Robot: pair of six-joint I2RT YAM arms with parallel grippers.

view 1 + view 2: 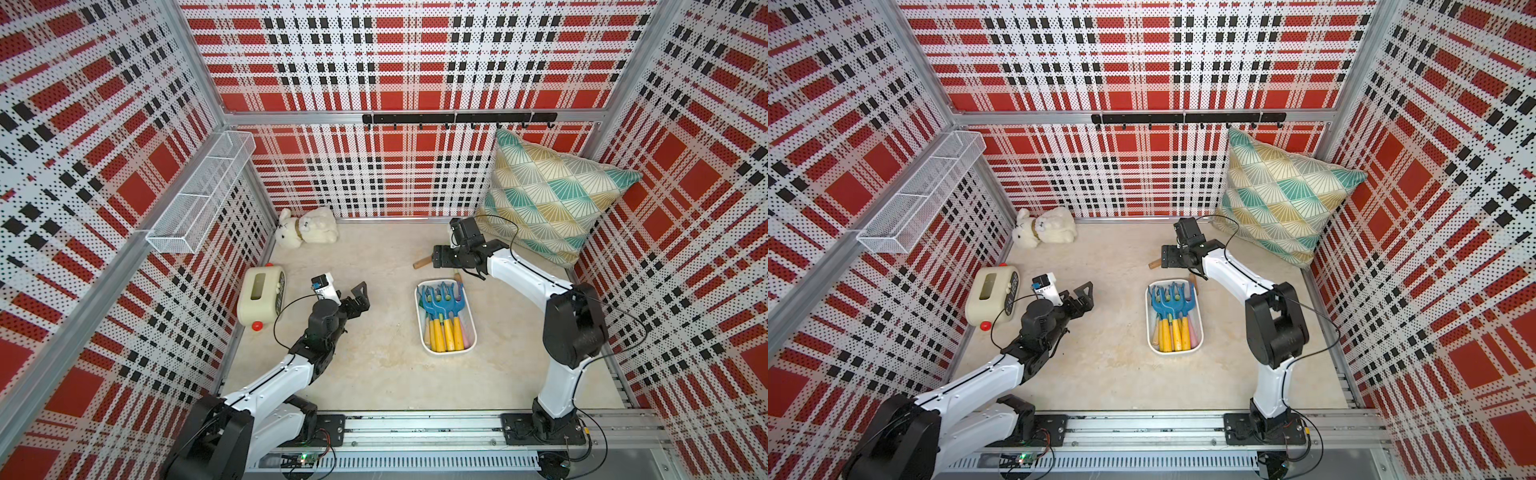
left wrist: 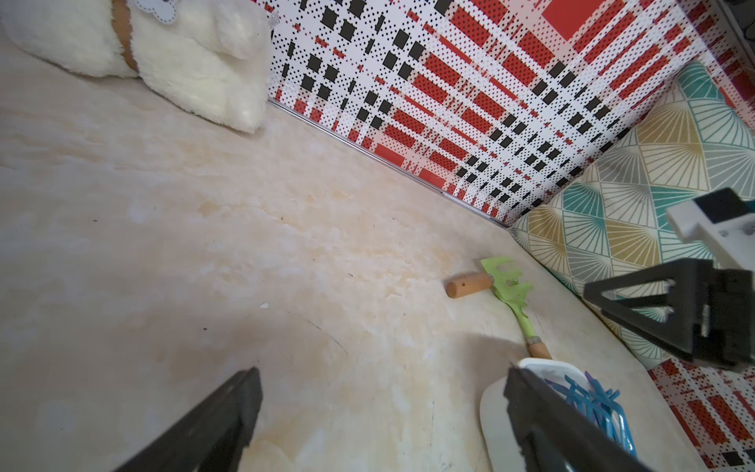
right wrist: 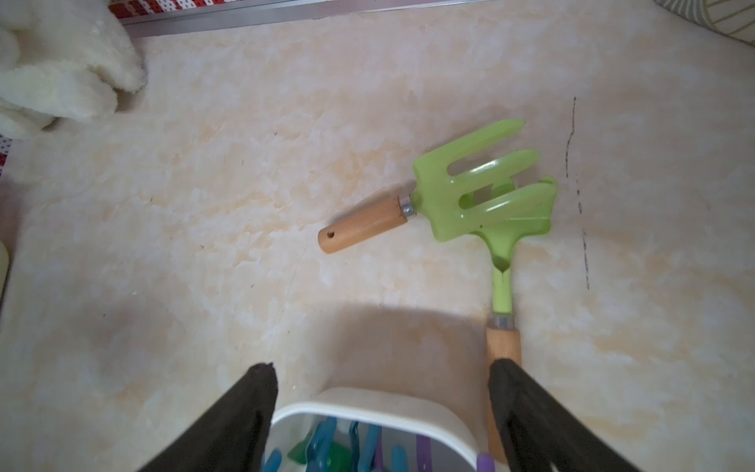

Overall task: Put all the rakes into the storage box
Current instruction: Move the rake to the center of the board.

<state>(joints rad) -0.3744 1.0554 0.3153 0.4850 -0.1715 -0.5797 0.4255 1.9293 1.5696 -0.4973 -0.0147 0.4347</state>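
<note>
The storage box (image 1: 473,328) is a shallow white tub on the floor, holding several blue rakes (image 1: 442,297) with yellow handles; it also shows in the right wrist view (image 3: 367,402). Just beyond its far end, two green-headed rakes with wooden handles lie crossed on the floor: one with broad tines (image 3: 478,184) on top, one with a long shank (image 3: 501,286) underneath. In the top views only their handles (image 1: 422,262) show, under the right arm. My right gripper (image 3: 382,367) hangs open over the box's far rim, holding nothing. My left gripper (image 2: 382,376) is open over bare floor, left of the box.
A white plush toy (image 1: 307,228) lies in the far left corner. A cream boxy toy (image 1: 259,299) with a red knob sits by the left wall, under a wire-mesh basket (image 1: 199,195). A patterned pillow (image 1: 552,195) leans in the far right corner.
</note>
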